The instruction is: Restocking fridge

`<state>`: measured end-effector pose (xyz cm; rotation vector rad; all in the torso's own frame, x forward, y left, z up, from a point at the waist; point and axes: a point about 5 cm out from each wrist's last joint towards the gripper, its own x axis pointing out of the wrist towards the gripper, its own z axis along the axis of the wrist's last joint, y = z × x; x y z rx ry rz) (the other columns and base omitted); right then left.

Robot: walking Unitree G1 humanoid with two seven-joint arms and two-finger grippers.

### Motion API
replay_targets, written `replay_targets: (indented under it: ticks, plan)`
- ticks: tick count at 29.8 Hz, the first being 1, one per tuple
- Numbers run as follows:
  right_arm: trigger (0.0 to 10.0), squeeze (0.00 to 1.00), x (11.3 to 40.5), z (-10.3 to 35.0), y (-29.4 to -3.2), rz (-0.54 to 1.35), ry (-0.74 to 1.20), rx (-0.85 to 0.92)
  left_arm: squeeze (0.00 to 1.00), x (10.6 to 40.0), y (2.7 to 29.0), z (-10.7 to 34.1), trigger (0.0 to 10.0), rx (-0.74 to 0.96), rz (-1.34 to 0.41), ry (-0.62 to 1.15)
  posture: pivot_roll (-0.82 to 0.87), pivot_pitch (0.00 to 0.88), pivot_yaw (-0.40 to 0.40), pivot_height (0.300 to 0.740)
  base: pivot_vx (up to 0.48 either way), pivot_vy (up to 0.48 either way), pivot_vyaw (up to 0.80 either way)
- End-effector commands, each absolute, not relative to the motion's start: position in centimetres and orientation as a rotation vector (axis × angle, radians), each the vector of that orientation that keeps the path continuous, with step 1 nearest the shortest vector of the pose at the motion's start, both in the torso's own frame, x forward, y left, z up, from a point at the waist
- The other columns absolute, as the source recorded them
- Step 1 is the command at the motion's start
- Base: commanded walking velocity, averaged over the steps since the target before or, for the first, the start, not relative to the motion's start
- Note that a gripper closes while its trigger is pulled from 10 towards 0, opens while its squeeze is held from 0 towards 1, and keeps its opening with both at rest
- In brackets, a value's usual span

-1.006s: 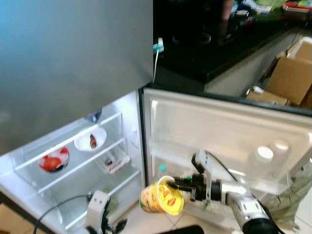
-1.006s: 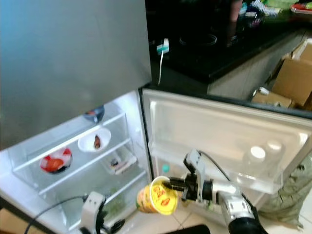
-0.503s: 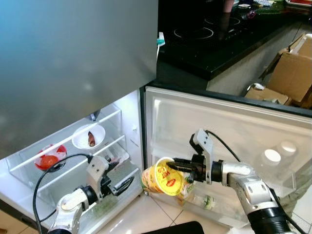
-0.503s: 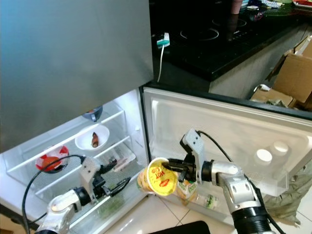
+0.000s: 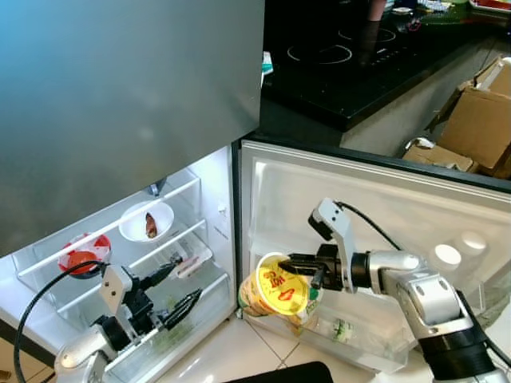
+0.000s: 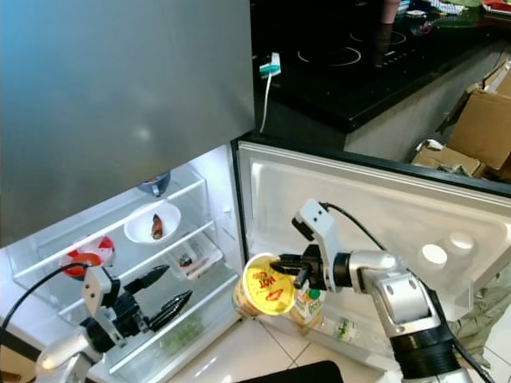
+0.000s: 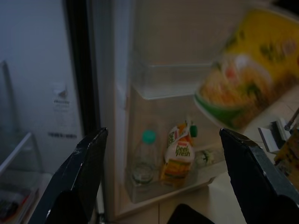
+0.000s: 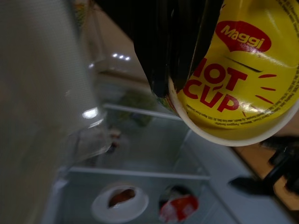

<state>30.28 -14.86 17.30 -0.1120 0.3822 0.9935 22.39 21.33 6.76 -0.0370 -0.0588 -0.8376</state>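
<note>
A: Handling of the noodle cup [image 5: 275, 290]?

B: Probably light, thin-walled, easily crushed; slick foil lid; best pinched at the rim, gently.

A: Position?

B: Clamped at its rim between the fingers of the right gripper [image 5: 302, 270], tipped sideways just ahead of the fingertips, beside the door shelf [image 5: 359, 339]; left gripper [image 6: 164, 291] spread wide, empty, low by the fridge shelves [image 5: 104, 263].

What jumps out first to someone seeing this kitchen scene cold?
A bright yellow noodle cup stands out, pinched at its rim by the right gripper in front of the open fridge door's bottom shelf, where a juice carton and a small bottle stand. Lower down, the left gripper hangs open before the lit fridge shelves, which hold a white bowl and a red dish.
</note>
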Motion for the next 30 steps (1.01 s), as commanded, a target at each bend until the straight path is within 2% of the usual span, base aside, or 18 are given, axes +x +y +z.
replay_targets:
  ticks: [1, 10, 14, 30]
  plan:
    - [10.0, 0.00, 30.7, 18.4, -15.0, 0.963, 0.351, -0.096, 0.00, 22.0, 21.4, 6.9, 10.0, -0.031, -0.869, -0.045, -0.06, 0.055, 0.012, 0.740, 0.000, 0.000, 0.00]
    - [10.0, 0.00, 32.5, 21.6, -15.5, 0.851, 0.267, -0.051, 0.00, 22.0, 20.0, 6.6, 10.0, -0.052, -0.902, -0.028, -0.05, 0.052, 0.010, 0.740, 0.000, 0.000, 0.00]
    - [10.0, 0.00, 33.6, 21.4, -16.3, 0.741, 0.292, -0.061, 0.00, 22.0, 19.6, 6.7, 10.0, -0.058, -0.911, -0.026, -0.05, 0.052, 0.010, 0.740, 0.000, 0.000, 0.00]
    - [10.0, 0.00, 37.0, 20.8, -17.1, 0.463, 0.320, -0.030, 0.00, 22.3, 19.4, 7.3, 10.0, -0.040, -0.906, -0.035, -0.04, 0.053, 0.001, 0.740, 0.000, 0.000, 0.00]
